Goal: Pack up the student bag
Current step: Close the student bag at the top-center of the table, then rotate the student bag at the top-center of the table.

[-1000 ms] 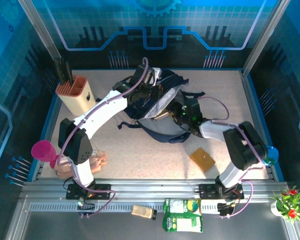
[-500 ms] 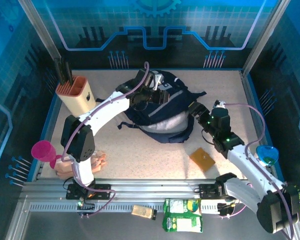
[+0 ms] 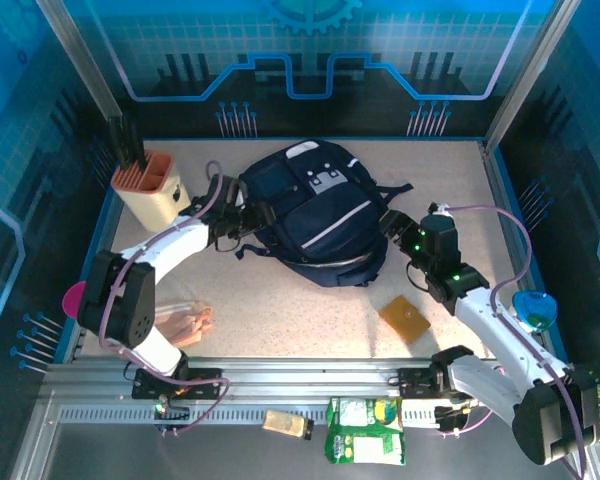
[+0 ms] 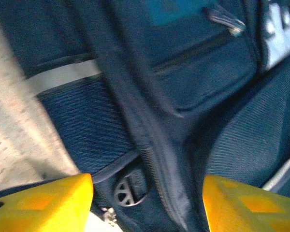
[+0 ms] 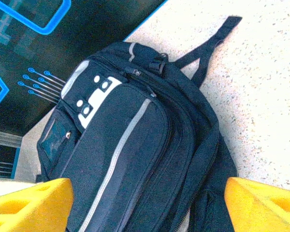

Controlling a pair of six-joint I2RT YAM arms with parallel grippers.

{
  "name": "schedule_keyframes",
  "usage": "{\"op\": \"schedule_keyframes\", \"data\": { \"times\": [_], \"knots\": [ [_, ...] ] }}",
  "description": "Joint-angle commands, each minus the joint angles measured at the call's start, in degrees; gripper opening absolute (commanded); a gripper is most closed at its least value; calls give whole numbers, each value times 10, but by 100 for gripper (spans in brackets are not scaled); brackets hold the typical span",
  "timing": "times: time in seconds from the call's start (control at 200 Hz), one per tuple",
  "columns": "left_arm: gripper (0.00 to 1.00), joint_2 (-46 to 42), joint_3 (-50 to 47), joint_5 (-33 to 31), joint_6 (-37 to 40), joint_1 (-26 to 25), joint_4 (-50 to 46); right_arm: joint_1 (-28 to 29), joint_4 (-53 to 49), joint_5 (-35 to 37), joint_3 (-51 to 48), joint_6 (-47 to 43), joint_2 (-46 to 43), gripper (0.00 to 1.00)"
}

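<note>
Left gripper (image 4: pixel 147 191) is closing and right gripper (image 5: pixel 147 200) hangs released, flanking the shut student bag (image 3: pixel 315 215); packing seems finished.

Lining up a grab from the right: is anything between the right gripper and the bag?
Nothing visible. The right gripper, open, sits just off the right edge of the bag, with the bag directly ahead in its wrist view. The bag's own strap trails on the table nearby.
</note>
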Motion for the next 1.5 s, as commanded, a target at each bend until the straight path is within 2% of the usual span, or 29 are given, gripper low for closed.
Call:
{"op": "schedule_keyframes", "data": {
  "times": [0.0,0.285,0.525,0.68,0.88,1.026,1.201,1.386,1.496],
  "knots": [
    [60,-15,-45,4,-69,25,57,-7,4,-12,11,-2,11,83],
    [57,44,-59,15,-109,41,107,-8,7,-37,9,10,32,83],
    [53,123,-13,59,-125,41,143,-6,7,-69,-8,29,56,82],
    [43,137,-6,65,-131,41,159,-4,-23,-72,-16,22,69,82],
    [19,127,-7,61,-123,41,154,-3,-68,-76,-24,13,99,82],
    [8,107,-9,57,-113,41,141,2,-61,-95,-28,20,130,80],
    [0,72,-13,59,-103,41,127,7,-12,-136,-15,24,187,67],
    [0,39,-21,67,-103,41,118,6,22,-151,53,-10,267,45],
    [0,23,-32,76,-109,37,118,1,39,-141,102,-46,310,40]
  ]
}}
